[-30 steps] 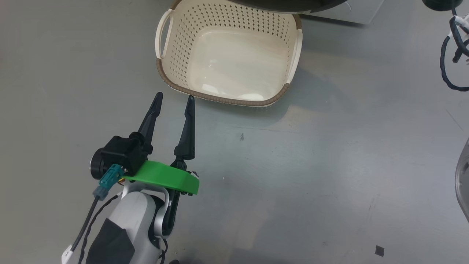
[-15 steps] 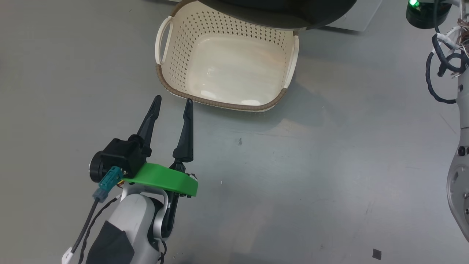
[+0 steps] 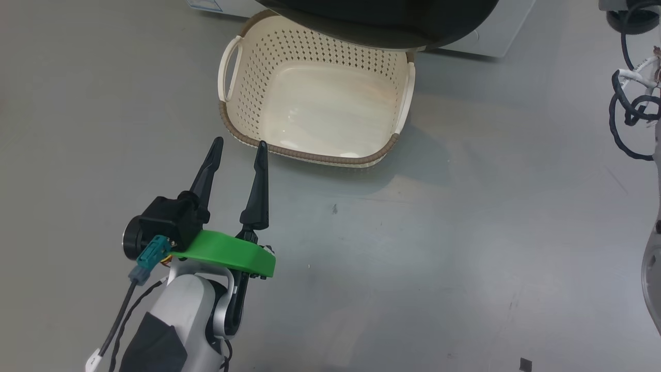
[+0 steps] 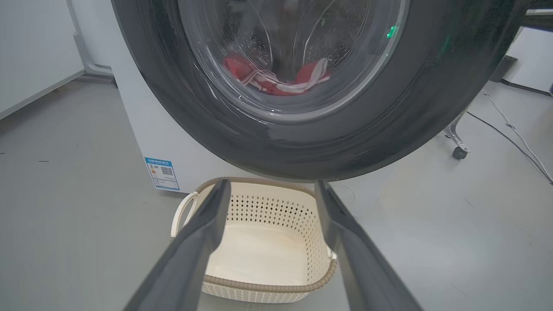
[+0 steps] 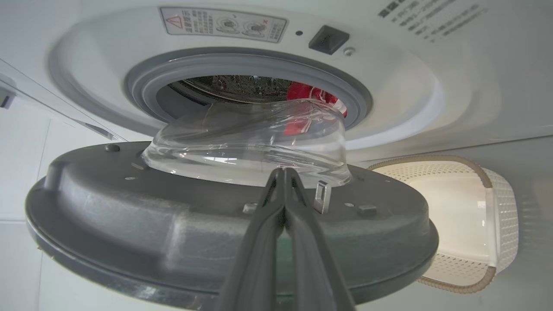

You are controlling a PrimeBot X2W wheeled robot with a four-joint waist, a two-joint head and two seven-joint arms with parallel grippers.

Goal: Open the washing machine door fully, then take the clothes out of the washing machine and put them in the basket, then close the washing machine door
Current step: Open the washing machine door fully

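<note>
A scuffed grey floor [image 3: 465, 232] spans the head view; the cream perforated plastic basket [image 3: 320, 49] stands upper centre. Left gripper [image 3: 240, 142], lower left, gapes wide; right gripper [image 5: 284, 172] is pinched closed.

Head looks down; wrists face washing machine [image 4: 138, 129]; basket [image 3: 310, 44] shared.

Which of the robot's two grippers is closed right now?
The right gripper: its fingers press together by the washing machine door. The left gripper has its fingers spread apart.
</note>
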